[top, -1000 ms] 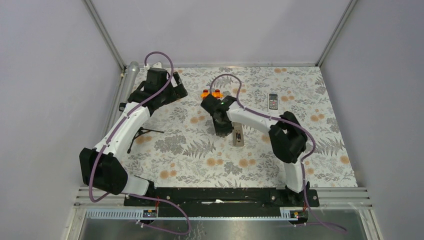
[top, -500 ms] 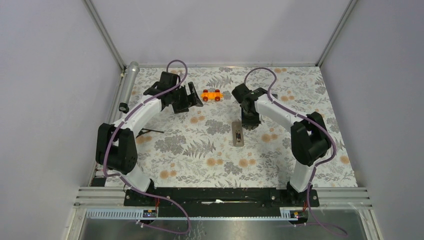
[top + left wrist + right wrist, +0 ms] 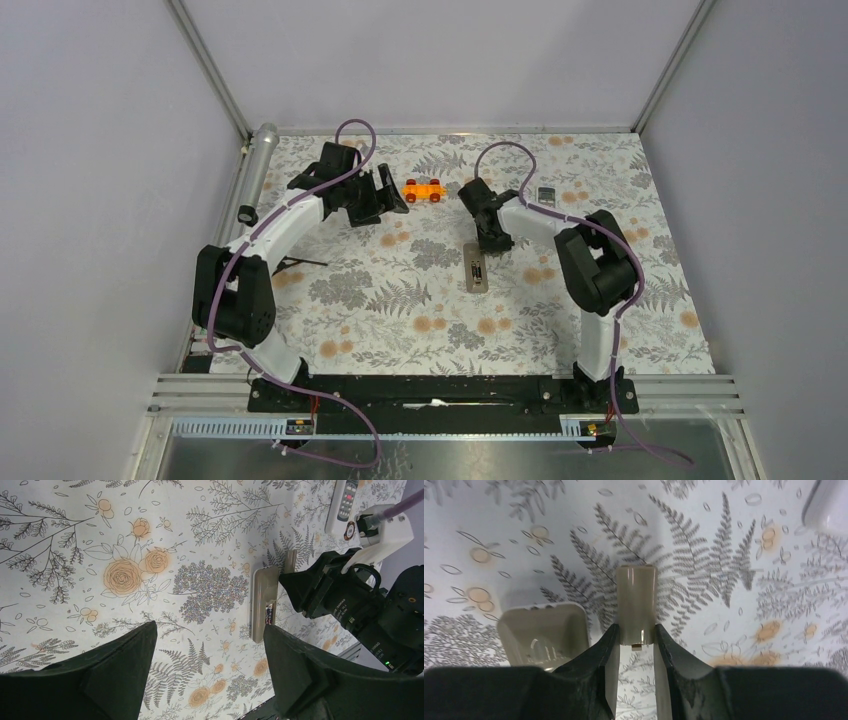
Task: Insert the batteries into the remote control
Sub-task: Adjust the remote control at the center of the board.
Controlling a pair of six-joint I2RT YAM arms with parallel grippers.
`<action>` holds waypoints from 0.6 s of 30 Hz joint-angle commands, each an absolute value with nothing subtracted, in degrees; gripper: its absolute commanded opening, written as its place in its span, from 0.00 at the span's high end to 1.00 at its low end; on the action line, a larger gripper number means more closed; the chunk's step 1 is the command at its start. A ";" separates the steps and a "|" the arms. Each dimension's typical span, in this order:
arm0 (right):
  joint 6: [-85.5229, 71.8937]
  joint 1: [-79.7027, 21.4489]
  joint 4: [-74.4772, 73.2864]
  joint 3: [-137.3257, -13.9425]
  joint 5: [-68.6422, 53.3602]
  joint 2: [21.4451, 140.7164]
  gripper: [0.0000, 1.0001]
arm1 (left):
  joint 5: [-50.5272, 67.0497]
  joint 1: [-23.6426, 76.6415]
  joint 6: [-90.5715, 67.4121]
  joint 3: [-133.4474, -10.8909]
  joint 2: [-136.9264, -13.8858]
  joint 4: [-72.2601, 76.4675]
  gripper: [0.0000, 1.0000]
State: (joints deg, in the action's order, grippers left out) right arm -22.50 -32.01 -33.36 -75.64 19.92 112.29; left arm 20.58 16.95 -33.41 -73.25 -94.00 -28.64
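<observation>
**Right wrist view: thin cover pinched, cells showing in the bay**

We see the right gripper (image 3: 636,628) closed narrow on the battery cover (image 3: 636,597), a small beige plate. Its pads sit on the two long edges near one end. We judge the cover light, stiff and smooth, with a small tab that could snap if twisted. The edge-to-edge hold looks right, but only a short stretch sits between the pads, so the cover may pivot when pressed.

The remote control (image 3: 261,597) lies back up on the flowered cloth (image 3: 100,530), just beside that gripper, with its bay open. The batteries (image 3: 270,616) show as a red and blue patch inside the bay. We cannot tell whether both are fully seated.

The handset looks slim and light, and we expect it to slide on the cloth. It should be braced across its long sides, clear of the bay. The left gripper (image 3: 209,630) hangs wide and empty, apart from the remote and next to an orange toy car (image 3: 423,190).
</observation>
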 commanded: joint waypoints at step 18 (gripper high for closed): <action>-13.71 -36.60 -24.43 -76.46 11.09 111.63 0.88 | 20.21 16.61 -32.44 -74.63 -94.76 -28.28 0.17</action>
State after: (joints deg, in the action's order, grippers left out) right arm -15.66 -34.39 -25.67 -75.57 15.44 112.79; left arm 20.43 16.95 -33.34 -73.25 -94.59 -29.08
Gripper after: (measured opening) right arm 0.321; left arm 0.835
